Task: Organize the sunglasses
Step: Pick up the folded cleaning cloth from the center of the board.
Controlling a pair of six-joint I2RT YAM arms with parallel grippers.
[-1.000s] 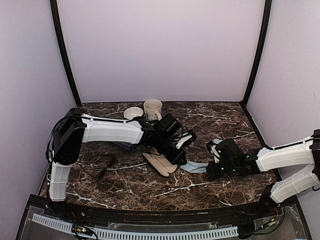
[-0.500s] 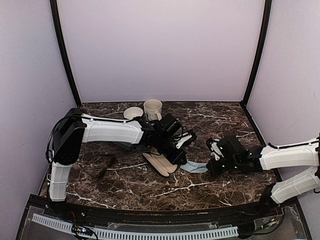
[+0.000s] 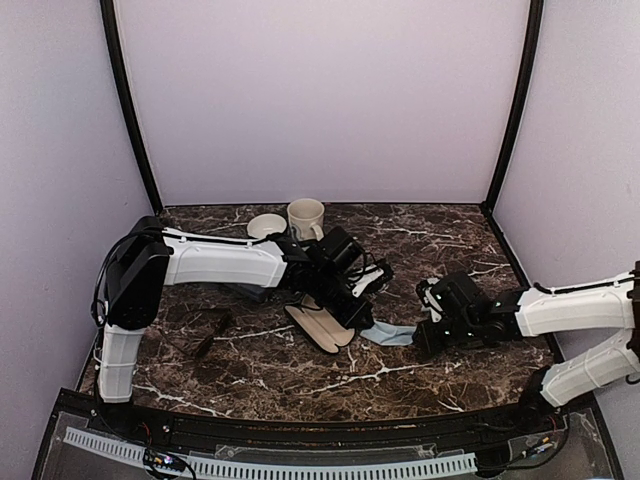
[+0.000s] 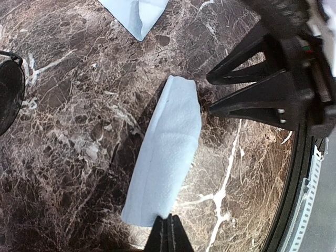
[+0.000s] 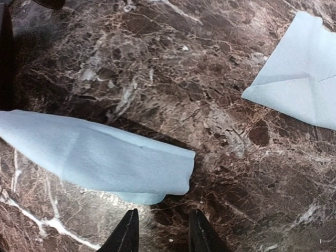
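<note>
One pair of sunglasses, black and thin-framed, lies just beyond the left wrist; one dark lens shows at the left wrist view's edge. A brownish pair lies on the marble at the left. Between the arms stretches a folded light blue cloth. My left gripper is shut, pinching the cloth's near end. My right gripper is open just off the cloth's other end, holding nothing.
An open oblong case with a beige inside lies under the left wrist. A second light blue cloth lies further back. A mug and a white bowl stand at the back, and a grey-blue case lies under the left forearm.
The right gripper has opened wider at the cloth's end. The left arm and the cloth have stayed in place.
</note>
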